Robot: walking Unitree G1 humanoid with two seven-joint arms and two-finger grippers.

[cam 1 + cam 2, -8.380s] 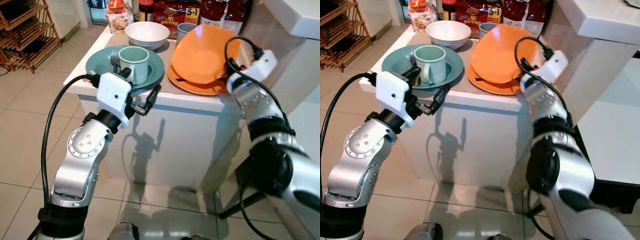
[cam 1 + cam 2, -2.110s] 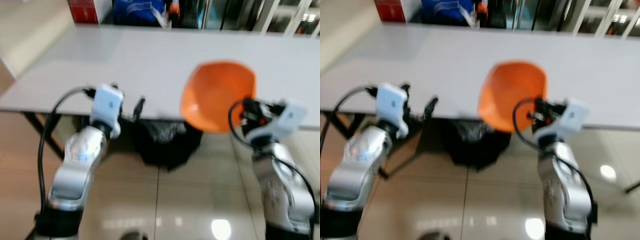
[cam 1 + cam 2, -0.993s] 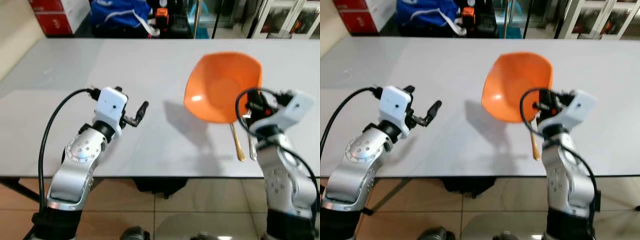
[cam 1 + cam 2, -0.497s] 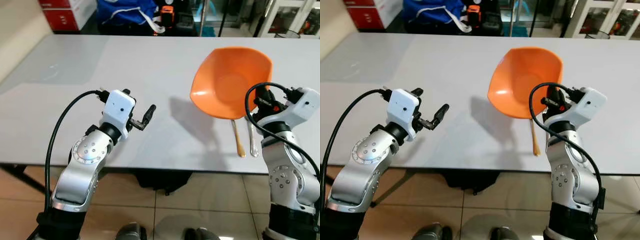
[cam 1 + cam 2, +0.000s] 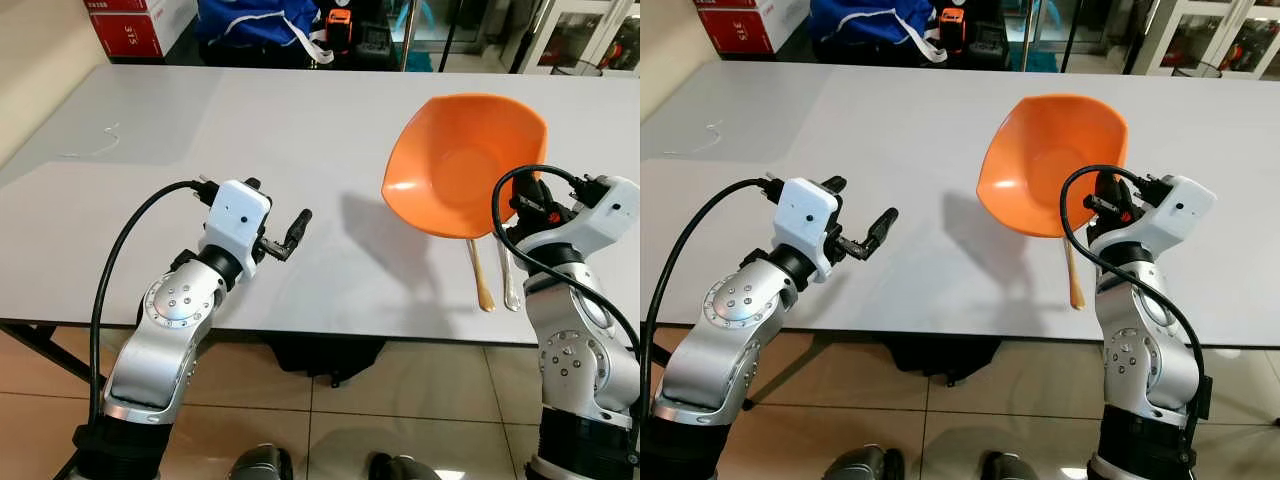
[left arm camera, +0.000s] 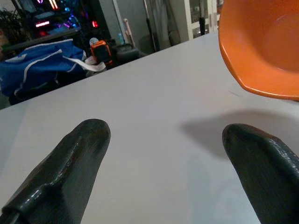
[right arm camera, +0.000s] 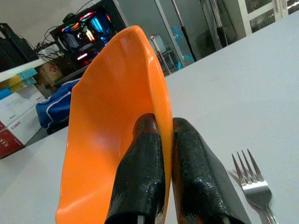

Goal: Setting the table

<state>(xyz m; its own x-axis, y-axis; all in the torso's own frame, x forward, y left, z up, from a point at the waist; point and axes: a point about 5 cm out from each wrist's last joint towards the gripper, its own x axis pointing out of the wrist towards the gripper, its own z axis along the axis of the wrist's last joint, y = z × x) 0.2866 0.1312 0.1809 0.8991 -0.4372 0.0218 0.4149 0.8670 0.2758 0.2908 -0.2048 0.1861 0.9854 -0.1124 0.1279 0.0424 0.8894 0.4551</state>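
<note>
My right gripper (image 7: 161, 125) is shut on the rim of an orange bowl (image 5: 465, 165). The bowl hangs tilted on edge above the right part of the pale grey table (image 5: 200, 130), its hollow facing me, and casts a shadow to its left. Under its lower rim a gold-coloured utensil (image 5: 480, 280) and a silver fork (image 5: 509, 282) lie side by side on the table; the fork (image 7: 254, 191) lies just beyond the gripper. My left gripper (image 5: 290, 235) hovers open over the table's front middle, with nothing between its fingers (image 6: 88, 140).
The table's front edge runs just below both arms. Beyond the far edge are a blue bag (image 5: 255, 20), a red box (image 5: 125, 15) and dark equipment on the floor. A black bag (image 5: 325, 355) sits under the table.
The orange bowl has come in my right gripper from the counter's stack to this table. In the last half second the view tipped down slightly; arms and bowl hold nearly still.
</note>
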